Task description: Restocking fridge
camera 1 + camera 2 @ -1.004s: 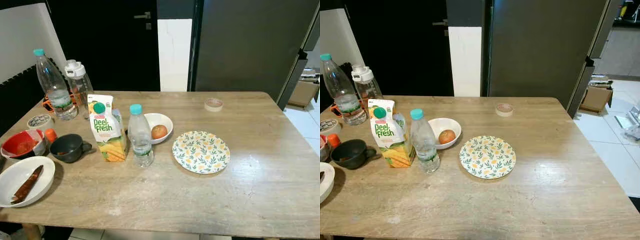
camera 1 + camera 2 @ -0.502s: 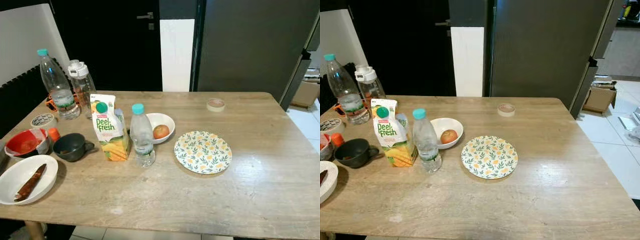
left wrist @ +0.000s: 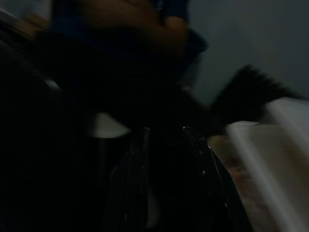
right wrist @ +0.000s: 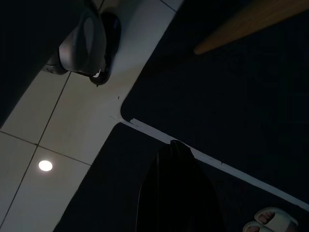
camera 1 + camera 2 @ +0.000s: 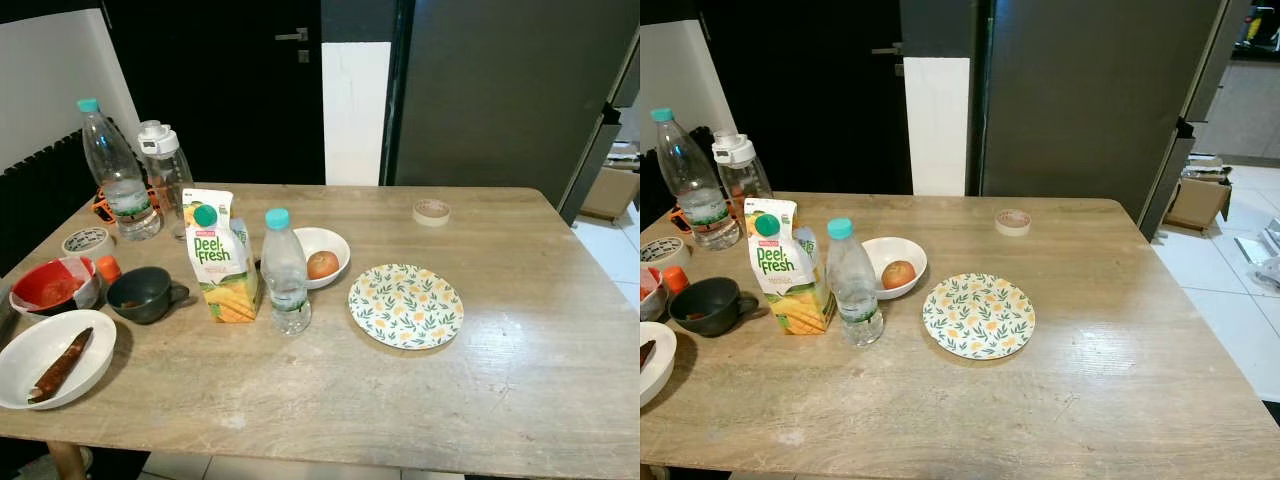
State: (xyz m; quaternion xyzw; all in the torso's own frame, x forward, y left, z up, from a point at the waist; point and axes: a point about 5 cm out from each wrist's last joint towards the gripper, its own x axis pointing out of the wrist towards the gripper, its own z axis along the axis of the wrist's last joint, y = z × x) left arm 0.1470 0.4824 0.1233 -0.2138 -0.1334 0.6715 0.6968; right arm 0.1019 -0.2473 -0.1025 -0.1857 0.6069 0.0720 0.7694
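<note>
On the wooden table (image 5: 520, 350) a Peel Fresh juice carton (image 5: 220, 262) stands left of centre. A small water bottle with a teal cap (image 5: 284, 272) stands right beside it. Just behind them, a white bowl (image 5: 322, 254) holds a round reddish fruit (image 5: 322, 264). The dark grey fridge (image 5: 500, 90) stands shut beyond the table's far edge. My left gripper (image 3: 165, 133) hangs in the dark below table height, open with nothing between its fingers. My right gripper (image 4: 175, 143) hangs shut over the floor tiles.
A floral plate (image 5: 405, 304) lies mid-table, with a tape roll (image 5: 431, 210) behind it. At the left are a dark cup (image 5: 142, 294), a red bowl (image 5: 48, 286), a white bowl with a brown piece (image 5: 50, 358) and two tall bottles (image 5: 112, 170). A person's slippered foot (image 4: 265, 222) is on the floor.
The head camera has shifted slightly, so the whole scene sits a little further right. Nothing on the table has moved.
</note>
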